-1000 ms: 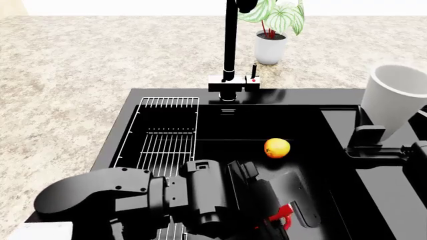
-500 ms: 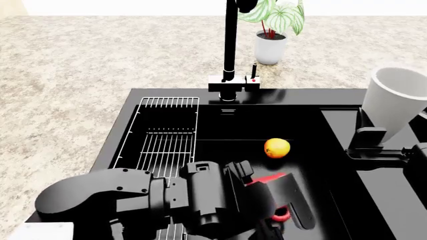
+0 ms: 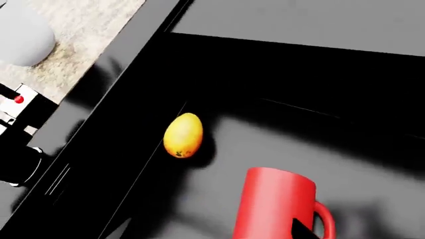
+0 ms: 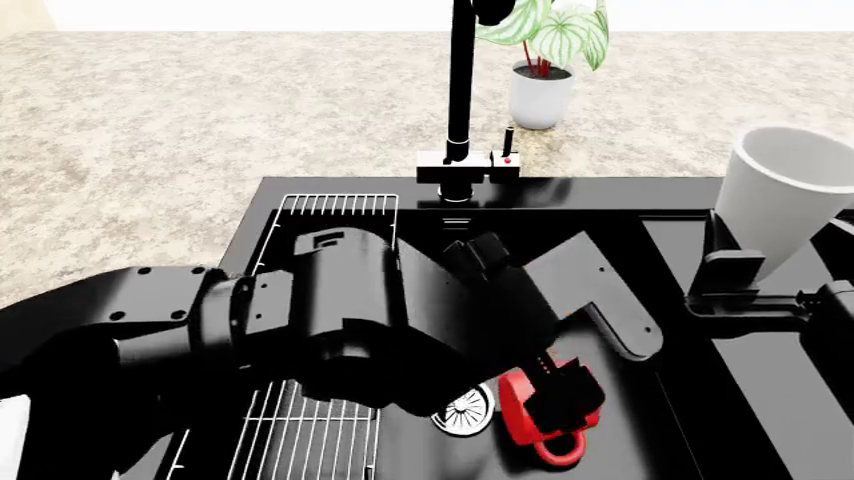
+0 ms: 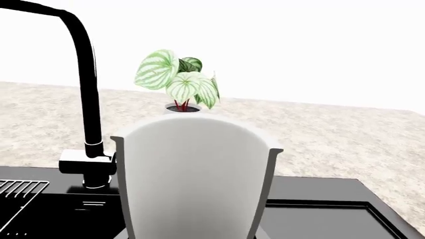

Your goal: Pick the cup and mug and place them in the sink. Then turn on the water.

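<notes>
Left wrist: glossy red cylindrical mug [image 3: 279, 206] lies in the large black sink [image 3: 319, 64] near a yellow-orange fruit [image 3: 183, 135].
Head: left gripper [image 4: 587, 330] has lifted away, fingers spread, mug released.
Right wrist: right gripper's fingers pinch the pale handleless cup [image 5: 196, 179]; it goes next.

The bench [image 4: 160, 130] looks like speckled beige stone, grainy and matt. The sink [image 4: 694, 215] is smooth black with a soft sheen, catching pale reflections on its floor. The mug [image 3: 273, 201] is glossy red, like glazed ceramic. The cup [image 5: 196, 179] is plain pale grey-white, smooth and matt. The wire rack [image 4: 334, 270] is bright silver metal. The faucet [image 4: 462, 80] is smooth satin black on a chrome block. The left arm [image 4: 334, 330] is dark matt plastic with a faint sheen.
</notes>
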Tool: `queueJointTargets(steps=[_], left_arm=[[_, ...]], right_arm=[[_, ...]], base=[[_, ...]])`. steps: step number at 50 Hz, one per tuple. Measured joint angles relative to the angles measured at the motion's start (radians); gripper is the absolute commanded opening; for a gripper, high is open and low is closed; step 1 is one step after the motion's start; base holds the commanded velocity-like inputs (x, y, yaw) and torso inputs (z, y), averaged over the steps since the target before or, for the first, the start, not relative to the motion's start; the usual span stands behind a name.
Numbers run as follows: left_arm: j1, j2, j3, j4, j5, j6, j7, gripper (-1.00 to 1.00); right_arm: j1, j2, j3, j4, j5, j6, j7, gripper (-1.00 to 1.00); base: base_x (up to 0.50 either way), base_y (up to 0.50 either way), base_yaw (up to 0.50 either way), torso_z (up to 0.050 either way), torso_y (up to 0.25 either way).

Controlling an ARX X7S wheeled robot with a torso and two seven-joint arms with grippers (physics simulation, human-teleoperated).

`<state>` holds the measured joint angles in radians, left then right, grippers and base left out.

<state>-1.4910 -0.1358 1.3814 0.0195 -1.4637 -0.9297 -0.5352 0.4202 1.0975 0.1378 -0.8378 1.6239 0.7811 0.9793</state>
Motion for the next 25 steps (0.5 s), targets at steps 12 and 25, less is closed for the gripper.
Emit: queueJointTargets(steps=[12, 25], left_arm=[[-0.06, -0.17, -0.147, 0.145, -0.117, 0.047, -0.062, 1.0], [-0.07, -0.391, -0.271, 0.297, -0.201, 0.099, -0.116, 1.0]], right_arm=[[0.112, -0.014, -0.094, 0.002, 0.034, 0.031, 0.038, -1.0], [0.209, -0.046, -0.179, 0.014, 0.047, 0.067, 0.063, -1.0]], base=[[0.0, 0.0, 0.0, 0.0, 0.001], [0.0, 0.0, 0.0, 0.001, 0.0]])
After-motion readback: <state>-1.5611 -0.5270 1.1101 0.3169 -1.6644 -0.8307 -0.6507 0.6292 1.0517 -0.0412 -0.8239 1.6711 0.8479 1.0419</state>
